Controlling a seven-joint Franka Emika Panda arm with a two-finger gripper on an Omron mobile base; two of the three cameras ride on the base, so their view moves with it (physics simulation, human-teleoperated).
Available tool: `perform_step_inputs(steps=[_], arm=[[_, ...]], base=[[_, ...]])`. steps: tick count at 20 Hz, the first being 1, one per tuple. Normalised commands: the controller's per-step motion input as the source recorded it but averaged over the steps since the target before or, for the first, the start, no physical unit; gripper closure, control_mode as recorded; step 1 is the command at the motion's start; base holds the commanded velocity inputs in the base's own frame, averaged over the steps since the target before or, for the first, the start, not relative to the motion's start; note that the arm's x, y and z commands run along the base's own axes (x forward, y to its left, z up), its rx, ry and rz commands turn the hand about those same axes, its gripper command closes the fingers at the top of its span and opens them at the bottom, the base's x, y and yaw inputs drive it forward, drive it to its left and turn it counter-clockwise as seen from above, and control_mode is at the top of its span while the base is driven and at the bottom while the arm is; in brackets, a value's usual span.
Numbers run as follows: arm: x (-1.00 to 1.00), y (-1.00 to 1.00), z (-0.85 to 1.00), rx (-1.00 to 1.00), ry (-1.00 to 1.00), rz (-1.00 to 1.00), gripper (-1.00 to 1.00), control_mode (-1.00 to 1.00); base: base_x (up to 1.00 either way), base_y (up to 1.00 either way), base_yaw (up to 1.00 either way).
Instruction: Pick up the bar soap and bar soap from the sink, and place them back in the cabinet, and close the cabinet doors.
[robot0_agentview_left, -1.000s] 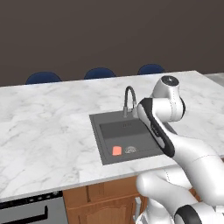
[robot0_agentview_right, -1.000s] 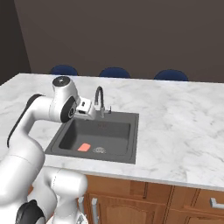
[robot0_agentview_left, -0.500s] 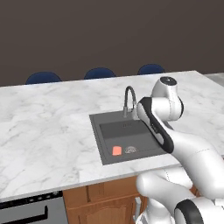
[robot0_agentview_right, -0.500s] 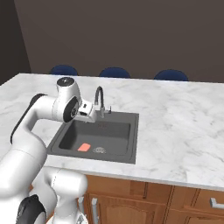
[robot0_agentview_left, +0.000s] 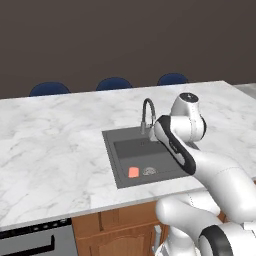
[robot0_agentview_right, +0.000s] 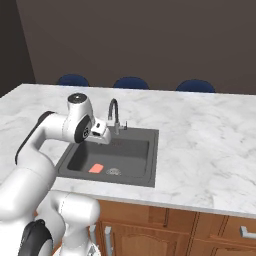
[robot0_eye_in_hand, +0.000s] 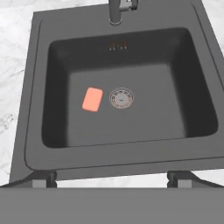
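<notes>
In the left base view the sink (robot0_agentview_left: 145, 155) sits recessed in the white marble counter (robot0_agentview_left: 55, 145), its dark arched faucet (robot0_agentview_left: 147, 113) standing at the basin's far edge. One bar soap (robot0_agentview_left: 133, 172) lies flat on the basin floor toward the near left corner, just beside the round grey drain strainer (robot0_agentview_left: 149, 171). The white arm (robot0_agentview_left: 187, 145) bends over the right side of the sink, and three blue chair backs (robot0_agentview_left: 114, 83) show past the counter's far edge. In the right base view the bar soap (robot0_agentview_right: 96, 168) rests near the basin's near left corner, with the strainer (robot0_agentview_right: 113, 171) just to its right; the gripper (robot0_agentview_right: 98, 134) hangs above the left part of the sink, close to the faucet (robot0_agentview_right: 114, 114), and how far its jaws are parted cannot be told there. In the hand view the gripper (robot0_eye_in_hand: 112, 178) looks straight down into the sink (robot0_eye_in_hand: 39, 118); its two dark fingertips (robot0_eye_in_hand: 43, 178) stand wide apart with nothing between them, while the bar soap (robot0_eye_in_hand: 92, 99) lies left of the strainer (robot0_eye_in_hand: 121, 98), apart from it
</notes>
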Motion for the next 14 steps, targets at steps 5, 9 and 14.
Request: perform_step_inputs(steps=[5, 9, 14], arm=[[0.09, 0.04, -0.24, 0.0, 0.0, 0.0, -1.0, -1.0], [0.04, 0.01, -0.21, 0.0, 0.0, 0.0, -1.0, -1.0], [0.03, 0.04, -0.17, 0.0, 0.0, 0.0, -1.0, -1.0]], base=[[0.0, 0.0, 0.0], [0.0, 0.0, 0.0], [0.0, 0.0, 0.0]])
